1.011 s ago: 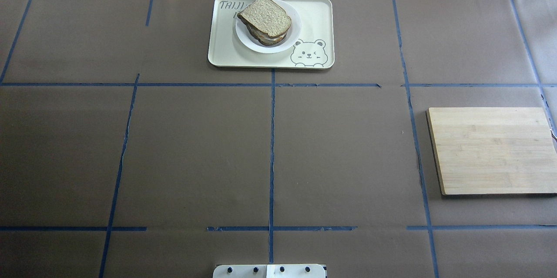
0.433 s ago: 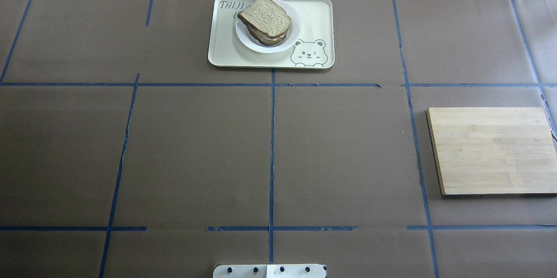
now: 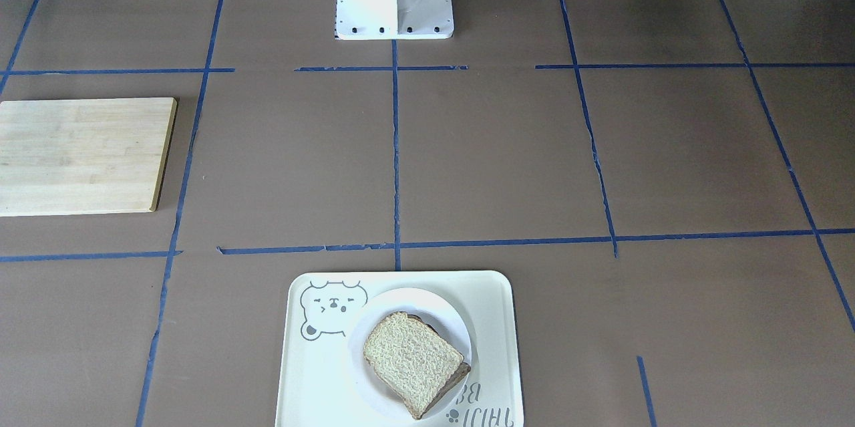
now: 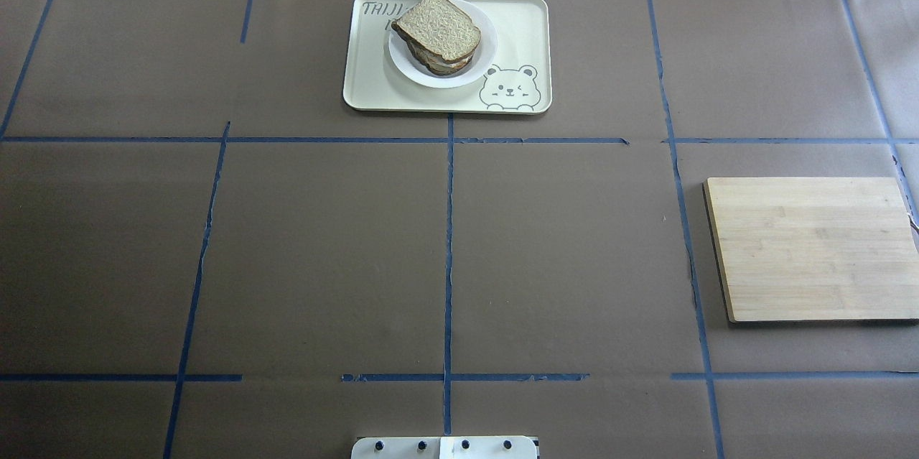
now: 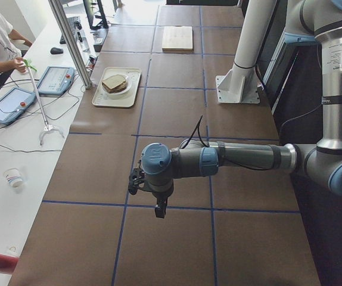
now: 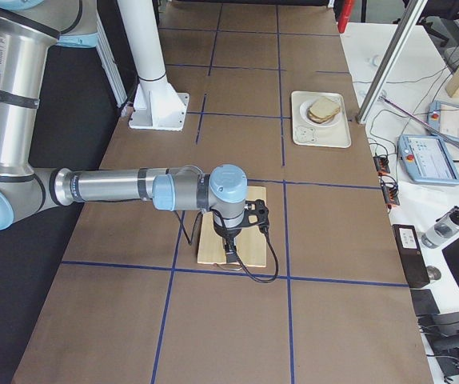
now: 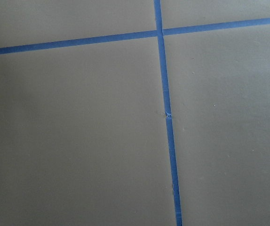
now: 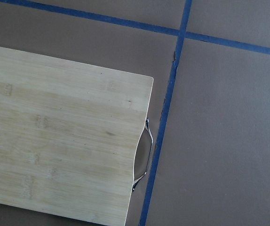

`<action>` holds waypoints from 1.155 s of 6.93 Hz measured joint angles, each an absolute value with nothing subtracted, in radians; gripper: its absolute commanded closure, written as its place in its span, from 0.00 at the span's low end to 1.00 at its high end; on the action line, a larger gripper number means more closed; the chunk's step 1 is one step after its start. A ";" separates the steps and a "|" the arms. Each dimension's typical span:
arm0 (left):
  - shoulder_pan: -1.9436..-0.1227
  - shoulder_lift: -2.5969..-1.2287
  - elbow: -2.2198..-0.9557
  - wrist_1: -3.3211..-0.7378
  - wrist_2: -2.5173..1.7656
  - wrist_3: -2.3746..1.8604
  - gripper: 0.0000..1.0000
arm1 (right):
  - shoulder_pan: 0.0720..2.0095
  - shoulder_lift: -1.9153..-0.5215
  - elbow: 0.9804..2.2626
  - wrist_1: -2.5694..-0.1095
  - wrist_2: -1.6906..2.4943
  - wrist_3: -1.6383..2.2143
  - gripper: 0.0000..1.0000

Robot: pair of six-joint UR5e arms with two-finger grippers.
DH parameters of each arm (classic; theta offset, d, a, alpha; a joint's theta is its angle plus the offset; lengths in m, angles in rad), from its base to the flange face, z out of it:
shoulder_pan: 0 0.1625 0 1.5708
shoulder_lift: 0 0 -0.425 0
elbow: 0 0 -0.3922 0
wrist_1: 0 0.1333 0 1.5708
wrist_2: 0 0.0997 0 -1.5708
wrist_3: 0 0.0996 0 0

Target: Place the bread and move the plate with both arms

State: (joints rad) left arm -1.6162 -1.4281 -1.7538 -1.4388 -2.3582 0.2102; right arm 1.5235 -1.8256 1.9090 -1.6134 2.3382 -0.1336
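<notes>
Table (image 4: pixel 323 251): one, covered in brown paper and gridded with blue tape.

Arms: two. The left arm (image 5: pixel 248 156) reaches out level over bare paper at the robot's left end of the table. The left gripper (image 5: pixel 158 212) hangs pointing down there. It shows only in the side view, so whether its fingers are spread or together cannot be told. The right arm (image 6: pixel 109 188) reaches out over the opposite end. The right gripper (image 6: pixel 230 250) hangs above the cutting board (image 4: pixel 811 247), and its finger state likewise cannot be told.

Cutting board: one, bamboo, with a metal handle on one edge and nothing on it.

Tray (image 4: pixel 524 28): one, cream with a bear drawing, at the far middle edge of the table.

Plate (image 4: pixel 482 60): one, round and white, resting on the tray.

Bread (image 4: pixel 438 26): one speckled slice lying uppermost on a layered stack on the plate. It sits well apart from both grippers and is touched by neither.
</notes>
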 measured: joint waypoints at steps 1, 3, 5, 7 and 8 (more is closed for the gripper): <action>-1.616 -1.428 -1.753 -1.439 -2.358 0.210 0.00 | 1.516 -1.825 1.911 -1.614 2.321 -0.133 0.01; -1.615 -1.428 -1.752 -1.439 -2.358 0.210 0.00 | 1.507 -1.822 1.911 -1.618 2.309 -0.113 0.01; -1.615 -1.428 -1.752 -1.439 -2.358 0.211 0.00 | 1.506 -1.820 1.909 -1.617 2.319 -0.087 0.01; -1.615 -1.427 -1.752 -1.439 -2.359 0.212 0.00 | 1.506 -1.820 1.905 -1.613 2.320 -0.083 0.01; -1.615 -1.427 -1.755 -1.439 -2.359 0.213 0.00 | 1.506 -1.821 1.904 -1.612 2.321 -0.083 0.01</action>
